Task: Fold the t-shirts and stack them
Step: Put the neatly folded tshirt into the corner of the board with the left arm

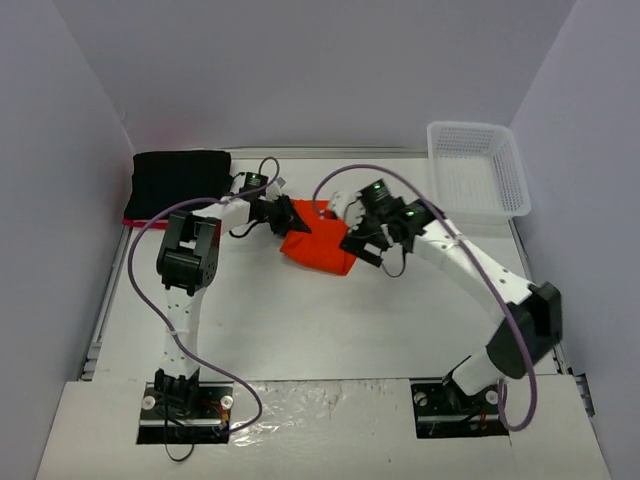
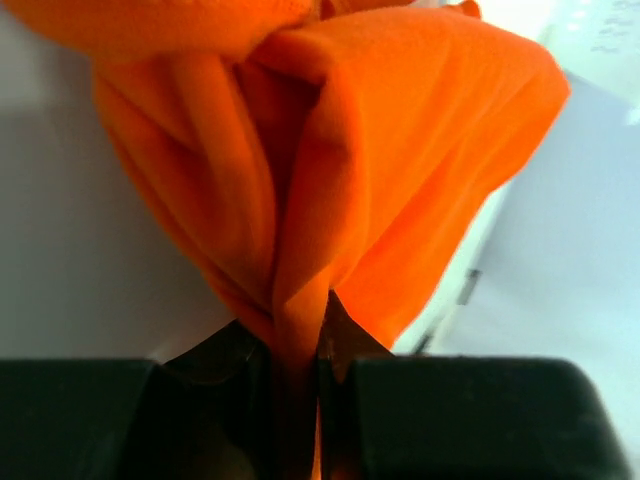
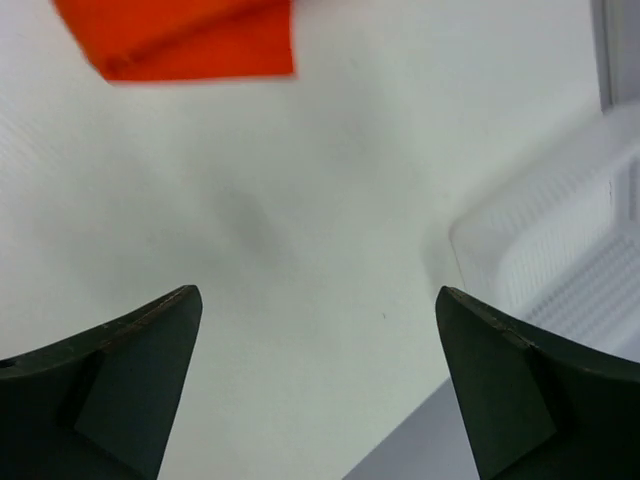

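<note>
An orange t-shirt (image 1: 318, 243) lies bunched and partly folded at the middle of the table. My left gripper (image 1: 290, 218) is shut on its left edge; in the left wrist view the orange cloth (image 2: 380, 150) is pinched between the closed fingers (image 2: 300, 352) and hangs in folds. My right gripper (image 1: 358, 238) is open and empty by the shirt's right edge. In the right wrist view it (image 3: 318, 310) is over bare table, with a corner of the orange shirt (image 3: 190, 40) at the top left. A folded black t-shirt (image 1: 180, 178) lies at the back left on a red one (image 1: 140, 222).
A white mesh basket (image 1: 478, 168) stands at the back right; its rim shows in the right wrist view (image 3: 560, 255). Grey walls close in the table on three sides. Purple cables loop over both arms.
</note>
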`<state>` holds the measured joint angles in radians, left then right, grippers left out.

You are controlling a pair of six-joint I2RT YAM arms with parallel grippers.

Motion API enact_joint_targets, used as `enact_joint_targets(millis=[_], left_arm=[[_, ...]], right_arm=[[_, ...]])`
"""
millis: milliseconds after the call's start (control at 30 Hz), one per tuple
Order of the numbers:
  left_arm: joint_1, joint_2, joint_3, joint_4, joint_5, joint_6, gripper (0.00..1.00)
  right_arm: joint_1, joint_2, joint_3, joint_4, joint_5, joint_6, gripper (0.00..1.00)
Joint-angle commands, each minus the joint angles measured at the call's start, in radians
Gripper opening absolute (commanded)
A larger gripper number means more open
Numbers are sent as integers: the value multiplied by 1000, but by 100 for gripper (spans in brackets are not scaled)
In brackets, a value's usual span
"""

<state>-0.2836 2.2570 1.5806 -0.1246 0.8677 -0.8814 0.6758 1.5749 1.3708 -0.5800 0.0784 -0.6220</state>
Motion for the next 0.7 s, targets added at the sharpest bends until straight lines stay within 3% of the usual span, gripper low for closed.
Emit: enact_joint_targets(millis=[0,100,300,500,533,667], left_arm=[[32,-68,166,-329,-129,306,2],[37,-94,243,-489,-252,473,2],[26,-165,361,-593,-475,691,2],[-2,-79,672,-832,-827,942,2],[-5,-79,691,-834,-908,967,2],[-9,-83,720,-823,-1018,1050,2]], right_arm=[[-110,-147,-94,-60,-46,-12,100],[-153,-177,-148,-58,-115,19,100],[-185,-139,-208,-26,-212,41,100],[-186,-38,-242,-15,-314,54,100],[-186,-14,-245,-12,-340,53,100],[-188,39,-266,-1,-374,54,100]])
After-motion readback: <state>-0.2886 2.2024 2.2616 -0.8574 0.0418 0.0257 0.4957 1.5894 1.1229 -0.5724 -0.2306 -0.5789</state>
